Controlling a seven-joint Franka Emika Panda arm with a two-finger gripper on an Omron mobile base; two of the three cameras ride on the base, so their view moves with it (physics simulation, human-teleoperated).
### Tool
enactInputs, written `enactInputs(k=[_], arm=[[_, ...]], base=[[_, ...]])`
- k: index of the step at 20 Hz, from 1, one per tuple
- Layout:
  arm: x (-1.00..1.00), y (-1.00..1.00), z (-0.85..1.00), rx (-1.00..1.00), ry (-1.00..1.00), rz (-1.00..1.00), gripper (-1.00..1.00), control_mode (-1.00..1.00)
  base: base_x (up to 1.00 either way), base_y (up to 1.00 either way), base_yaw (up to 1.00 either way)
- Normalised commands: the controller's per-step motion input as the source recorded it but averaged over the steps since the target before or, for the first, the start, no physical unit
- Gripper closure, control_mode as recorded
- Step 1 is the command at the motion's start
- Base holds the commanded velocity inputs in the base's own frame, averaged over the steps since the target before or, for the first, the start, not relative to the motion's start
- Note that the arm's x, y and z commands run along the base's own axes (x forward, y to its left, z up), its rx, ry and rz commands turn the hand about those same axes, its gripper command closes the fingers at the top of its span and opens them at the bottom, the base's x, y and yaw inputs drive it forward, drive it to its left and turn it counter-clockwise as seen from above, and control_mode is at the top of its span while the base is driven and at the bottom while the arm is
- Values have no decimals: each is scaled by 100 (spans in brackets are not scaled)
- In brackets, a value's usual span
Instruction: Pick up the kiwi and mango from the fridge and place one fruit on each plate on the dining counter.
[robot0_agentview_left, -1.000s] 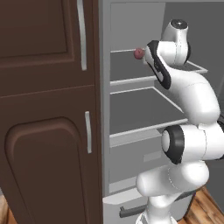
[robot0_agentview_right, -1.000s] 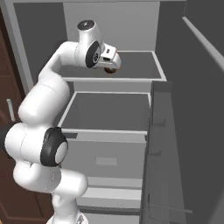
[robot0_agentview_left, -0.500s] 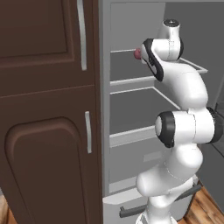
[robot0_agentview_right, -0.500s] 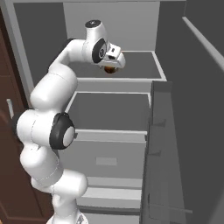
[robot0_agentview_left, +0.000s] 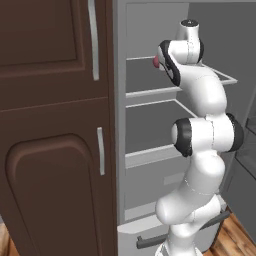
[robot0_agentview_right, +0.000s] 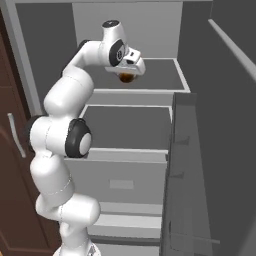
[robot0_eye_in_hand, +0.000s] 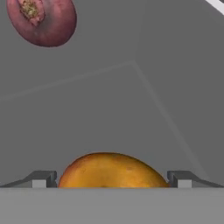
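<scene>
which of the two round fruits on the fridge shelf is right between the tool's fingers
The orange mango sits between the open tool's fingertips. The dull red-pink fruit lies farther off on the same shelf, away from the tool.

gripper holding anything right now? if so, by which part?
Nothing held. The gripper is open, its fingers standing either side of the mango on the fridge shelf, not closed on it.

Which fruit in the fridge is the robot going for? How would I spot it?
Look in the open fridge, on its upper shelf. The mango sits directly under the gripper, between its open fingers. It is orange-yellow, unlike the dull red-pink fruit farther back.
</scene>
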Motion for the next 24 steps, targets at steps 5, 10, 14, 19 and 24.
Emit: enactInputs(k=[5, 10, 14, 19, 24], arm=[[-3, 0, -21, 0, 2, 0, -100, -100], [-10, 0, -23, 0, 0, 0, -100, -100], [-5, 0, -25, 0, 1, 0, -100, -100], [0, 0, -33, 0, 6, 0, 100, -100], [-2, 0, -20, 0, 0, 0, 100, -100]], base=[[0, 0, 0], [0, 0, 0], [0, 0, 0], [0, 0, 0], [0, 0, 0]])
